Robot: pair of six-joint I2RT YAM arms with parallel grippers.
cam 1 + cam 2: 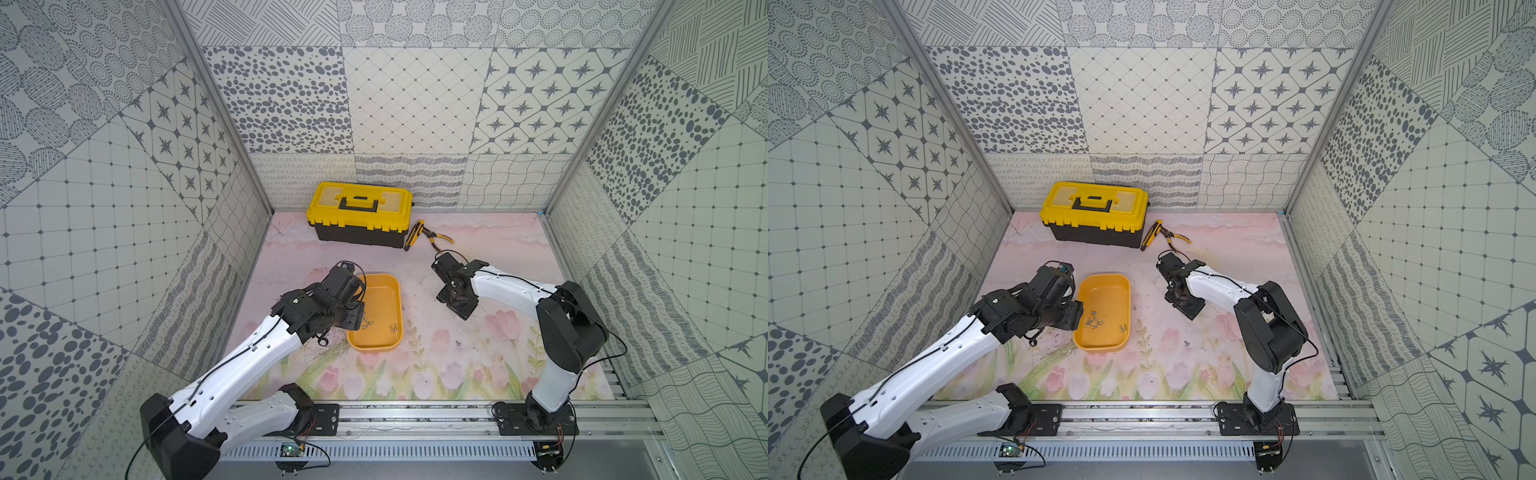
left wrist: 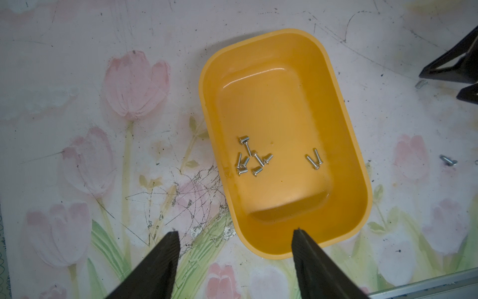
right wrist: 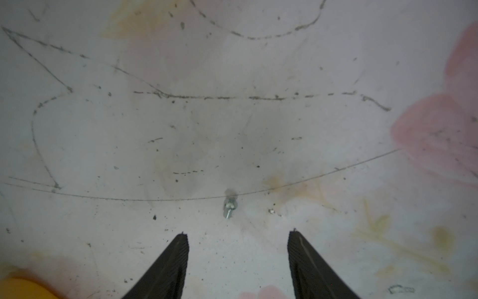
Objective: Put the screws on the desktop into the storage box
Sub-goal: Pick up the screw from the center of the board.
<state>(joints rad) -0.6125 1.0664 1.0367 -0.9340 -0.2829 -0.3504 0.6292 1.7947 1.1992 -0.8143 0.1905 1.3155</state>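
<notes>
1. Toward the front edge of the desktop (image 1: 478, 374), off the front right corner of the storage box (image 1: 384, 291), a loose screw (image 1: 458, 343) lies alone, and the right arm is the nearer one.
2. At the box's left rim hangs the left gripper (image 2: 235, 233), jaws apart and empty. A cluster of screws (image 2: 252, 160) lies in the box's front half.
3. Farther back, right of the box, the right gripper (image 3: 238, 231) points down, jaws apart. A second screw (image 3: 229, 207) lies just ahead of its tips, near their midline, its long axis crosswise to their closing line. It looks like the next pick.
4. Against the far edge stands a toolbox (image 1: 359, 216).
</notes>
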